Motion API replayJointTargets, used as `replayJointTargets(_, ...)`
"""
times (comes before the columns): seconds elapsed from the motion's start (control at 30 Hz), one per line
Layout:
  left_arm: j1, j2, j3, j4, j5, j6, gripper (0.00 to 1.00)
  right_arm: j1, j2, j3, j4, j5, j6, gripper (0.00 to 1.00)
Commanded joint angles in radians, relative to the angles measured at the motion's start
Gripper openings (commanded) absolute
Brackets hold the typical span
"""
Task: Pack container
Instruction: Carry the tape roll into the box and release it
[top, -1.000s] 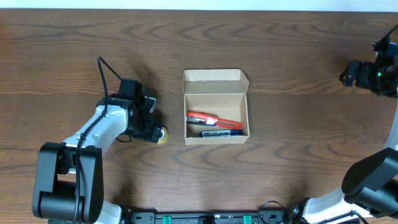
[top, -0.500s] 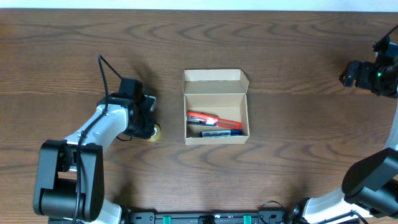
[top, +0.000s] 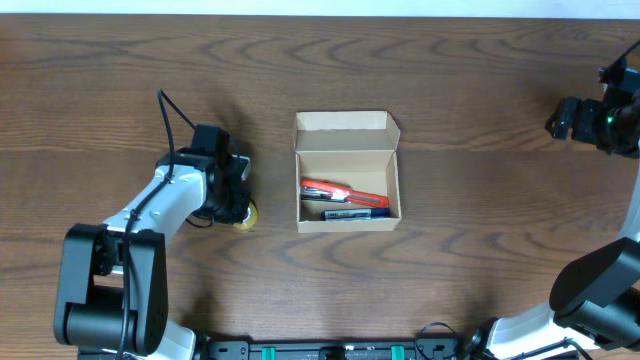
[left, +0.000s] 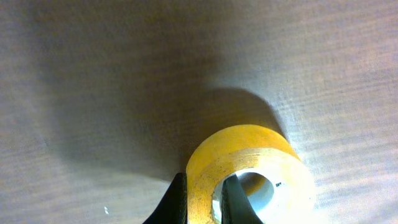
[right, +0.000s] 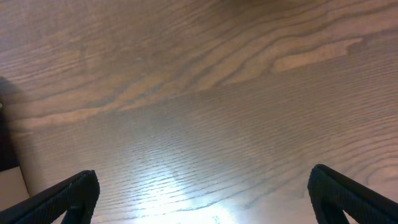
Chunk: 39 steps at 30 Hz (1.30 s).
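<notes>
While the left fingers (left: 176, 202) are clamped on the wall of the yellow tape roll (left: 249, 171), one tip outside and one inside its core, the roll appears to rest on the worktop (left: 93, 93). The open cardboard container (top: 345, 165), holding a red-handled tool (top: 330, 188), lies to the right of those fingers, well apart. Advised: lift straight up before carrying, keep the pinch firm, and release over the bare floor behind the tool. The right fingers (right: 71, 196) stand wide apart, empty.
</notes>
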<state>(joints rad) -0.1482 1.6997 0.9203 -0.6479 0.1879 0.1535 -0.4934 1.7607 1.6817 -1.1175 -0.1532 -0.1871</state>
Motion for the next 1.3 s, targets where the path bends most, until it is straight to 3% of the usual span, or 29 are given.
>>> replayJointTargets(0.0, -0.004, -0.072, 0.100, -0.036, 0.023, -0.011, 0.06, 0.003, 0.009, -0.003, -0.001, -0.012, 0.014, 0.99)
replayJointTargets(0.17, -0.023, -0.208, 0.255, -0.049, 0.023, 0.016, 0.06, 0.003, 0.009, -0.003, -0.001, -0.012, 0.014, 0.99)
replayJointTargets(0.23, -0.049, -0.244, 0.316, -0.020, 0.027, 0.085, 0.06, 0.003, 0.009, -0.003, -0.001, -0.012, 0.012, 0.99)
replayJointTargets(0.47, -0.223, -0.239, 0.409, -0.031, 0.154, 0.652, 0.05, 0.003, 0.009, -0.003, 0.000, -0.012, 0.006, 0.99)
replayJointTargets(0.6, -0.329, -0.194, 0.409, -0.019, 0.153, 0.806, 0.06, 0.003, 0.009, -0.003, -0.001, -0.012, 0.006, 0.99)
replayJointTargets(0.9, -0.453, -0.013, 0.412, 0.022, 0.151, 0.860, 0.06, 0.003, 0.009, -0.003, -0.001, -0.012, 0.006, 0.99)
replayJointTargets(1.27, -0.467, 0.134, 0.421, 0.037, 0.153, 0.890, 0.06, 0.003, 0.009, -0.003, -0.001, -0.012, 0.007, 0.99)
